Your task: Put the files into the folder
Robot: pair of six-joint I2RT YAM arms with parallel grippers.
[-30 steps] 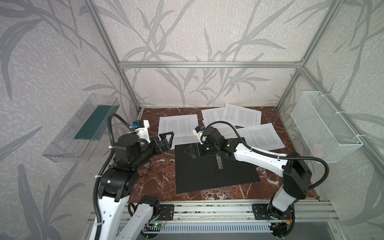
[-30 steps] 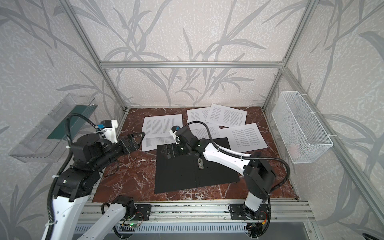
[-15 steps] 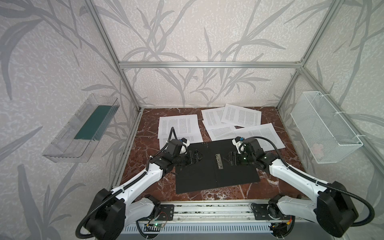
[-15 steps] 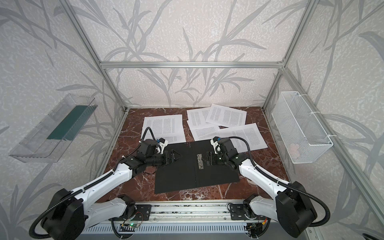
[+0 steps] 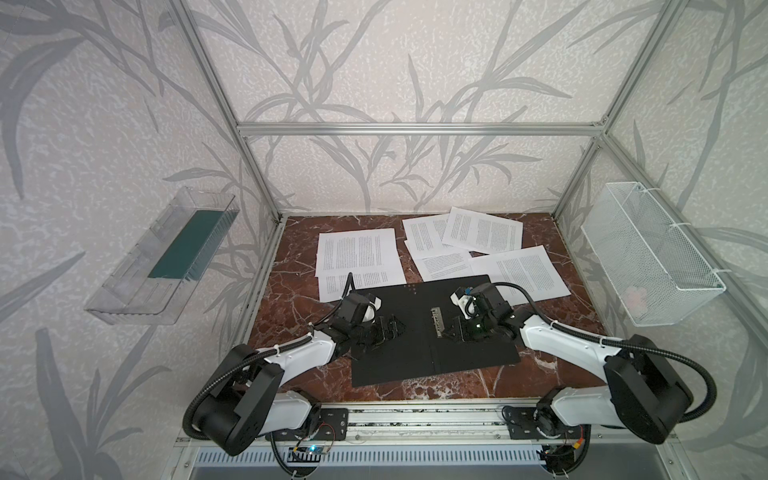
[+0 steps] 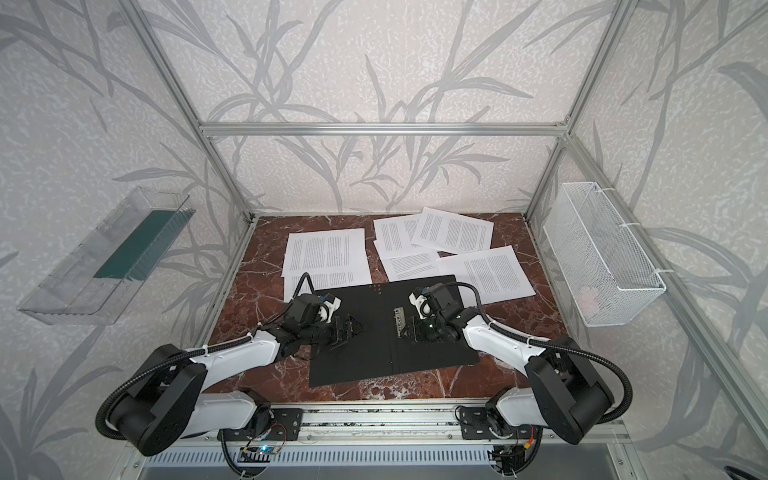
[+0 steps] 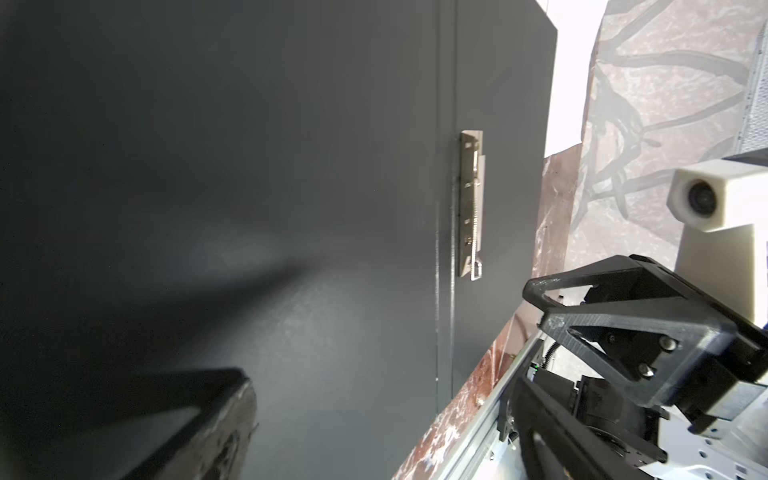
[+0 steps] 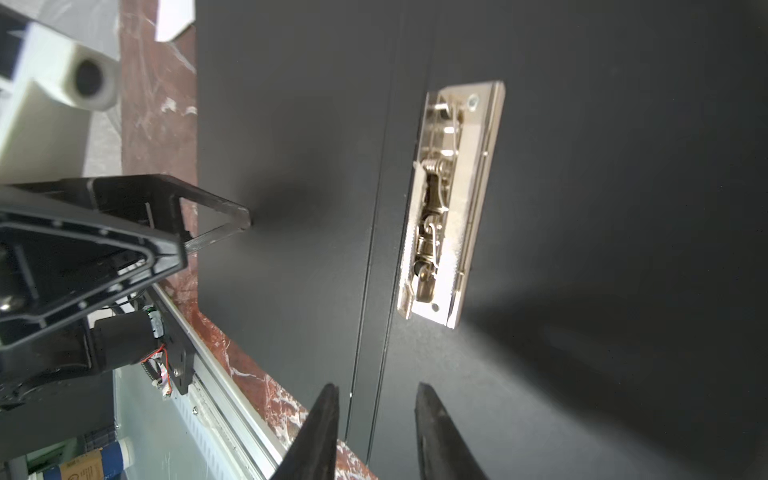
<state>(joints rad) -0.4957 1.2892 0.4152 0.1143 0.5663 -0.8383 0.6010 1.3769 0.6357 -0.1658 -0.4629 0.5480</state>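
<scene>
White shells on left arm (image 5: 291, 353) and right arm (image 5: 557, 336), black joints, ribbed black cables (image 5: 189, 415), black open-framed triangular fingers (image 7: 623, 316), silver screws.

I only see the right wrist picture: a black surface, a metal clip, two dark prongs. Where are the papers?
Observer: The files lie loose on the marble table, behind the folder; none is inside it.
Operator: Is that black surface the folder?
Observer: Yes. It lies open flat, black inside up, its far edge overlapping some sheets.
Operator: And the other arm?
Observer: The left gripper, jaws wide, is low over the folder's left half.
</scene>
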